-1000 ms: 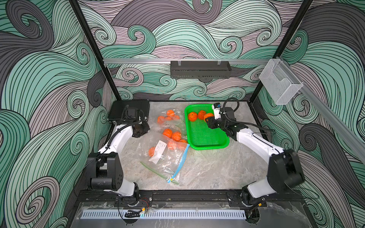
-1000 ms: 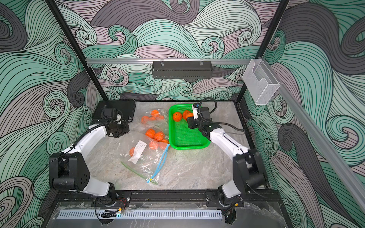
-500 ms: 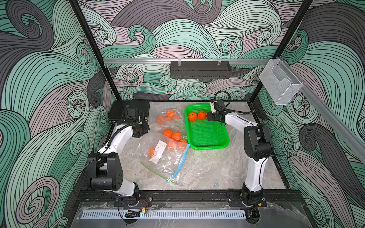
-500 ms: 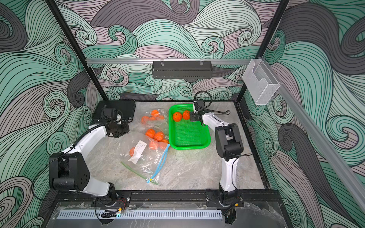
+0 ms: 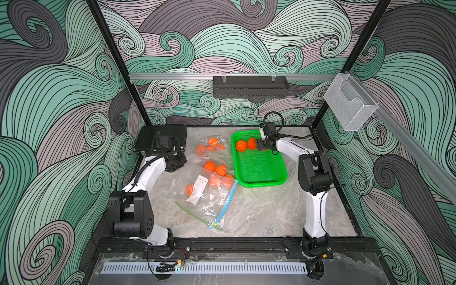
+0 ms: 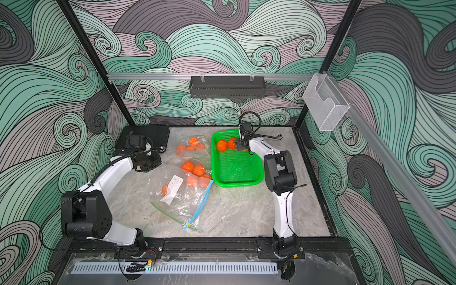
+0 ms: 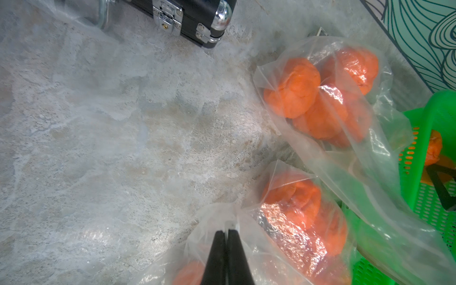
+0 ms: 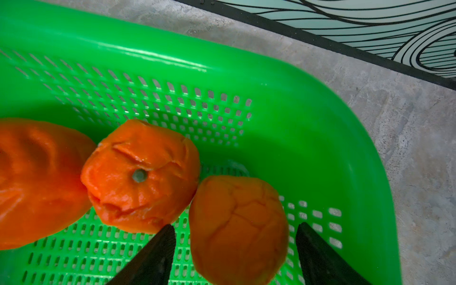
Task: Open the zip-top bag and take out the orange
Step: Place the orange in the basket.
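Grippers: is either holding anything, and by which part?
Left gripper is shut on the zip-top bag, pinching its film at the end away from the zip. Right gripper is open; the orange lies loose between its jaws in the basket.

This is a robot test cell in a lab, a boxed-in bench rather than a lived-in room. Black frame posts [image 5: 119, 61] and an aluminium rail [image 5: 172, 76] carry wall panels [image 5: 49, 98] printed with green and grey swirls. The left arm [image 5: 150, 172] and right arm [image 5: 314, 170] are bolted to a black base rail [image 5: 234, 246] edging a marble-look tabletop [image 5: 259, 214]. Behind the left gripper [image 7: 228, 232] lies a black latched case [image 7: 195, 12]. On the wall beyond the right gripper [image 8: 234, 227] hangs a perforated black shelf [image 5: 250, 90], with a white wire-mesh holder [image 5: 350, 108] to its outer side. A slotted strip [image 5: 202, 267] along the front is perhaps a vent
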`<state>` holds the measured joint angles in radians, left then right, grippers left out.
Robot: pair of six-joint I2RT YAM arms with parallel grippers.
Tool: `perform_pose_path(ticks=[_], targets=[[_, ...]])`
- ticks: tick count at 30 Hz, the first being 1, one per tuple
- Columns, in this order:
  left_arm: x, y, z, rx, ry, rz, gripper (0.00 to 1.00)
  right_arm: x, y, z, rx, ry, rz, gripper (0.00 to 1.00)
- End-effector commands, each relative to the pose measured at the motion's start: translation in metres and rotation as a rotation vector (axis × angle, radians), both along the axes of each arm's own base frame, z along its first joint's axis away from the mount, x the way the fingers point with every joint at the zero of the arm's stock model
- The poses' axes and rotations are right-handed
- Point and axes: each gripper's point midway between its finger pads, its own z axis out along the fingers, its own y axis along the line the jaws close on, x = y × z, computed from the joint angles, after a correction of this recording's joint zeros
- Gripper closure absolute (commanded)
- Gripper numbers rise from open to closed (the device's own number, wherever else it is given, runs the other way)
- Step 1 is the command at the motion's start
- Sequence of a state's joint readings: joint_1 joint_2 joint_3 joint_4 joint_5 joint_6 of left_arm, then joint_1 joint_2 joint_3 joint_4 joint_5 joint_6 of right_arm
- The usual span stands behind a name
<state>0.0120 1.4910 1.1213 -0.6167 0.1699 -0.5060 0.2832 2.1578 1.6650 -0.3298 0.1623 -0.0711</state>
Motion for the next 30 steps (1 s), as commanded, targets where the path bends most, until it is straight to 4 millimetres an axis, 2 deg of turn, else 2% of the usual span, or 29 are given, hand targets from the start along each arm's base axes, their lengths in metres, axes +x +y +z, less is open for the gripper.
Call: perform_pose_path(ticks=[1,3,6,8,11,15,19,22,24,27,30], targets=[[-0.004,0.0,-0.003,-0.013,0.023,0.006,1.0,0.0,0.0,0.001,-0.016,0.008,-0.002,0.19],[-0.004,0.0,-0.004,-0.013,0.024,0.006,1.0,-0.003,0.001,0.007,-0.003,0.003,0.001,0.19],[-0.003,0.0,-0.003,-0.013,0.022,0.007,1.0,-0.01,0.004,0.035,0.026,-0.038,0.004,0.21],[-0.003,0.0,-0.003,-0.015,0.021,0.007,1.0,-0.031,0.01,0.054,0.057,-0.036,0.029,0.23],[-0.003,0.001,-0.002,-0.013,0.019,0.008,1.0,-0.075,0.031,0.085,0.157,-0.05,0.095,0.27],[-0.003,0.001,-0.002,-0.014,0.02,0.008,1.0,-0.156,0.072,0.102,0.265,-0.082,0.235,0.39],[-0.003,0.001,-0.002,-0.013,0.016,0.01,1.0,-0.241,0.114,0.1,0.346,-0.08,0.444,0.52],[-0.003,0.001,-0.002,-0.01,0.018,0.01,1.0,-0.294,0.132,0.096,0.379,-0.081,0.565,0.62],[-0.003,0.001,-0.002,-0.011,0.019,0.009,1.0,-0.324,0.139,0.089,0.385,-0.078,0.65,0.64],[-0.003,0.001,-0.001,-0.014,0.017,0.009,1.0,-0.356,0.149,0.073,0.411,-0.075,0.756,0.7],[-0.003,0.001,-0.001,-0.012,0.014,0.01,1.0,-0.374,0.158,0.058,0.399,-0.04,0.822,0.73]])
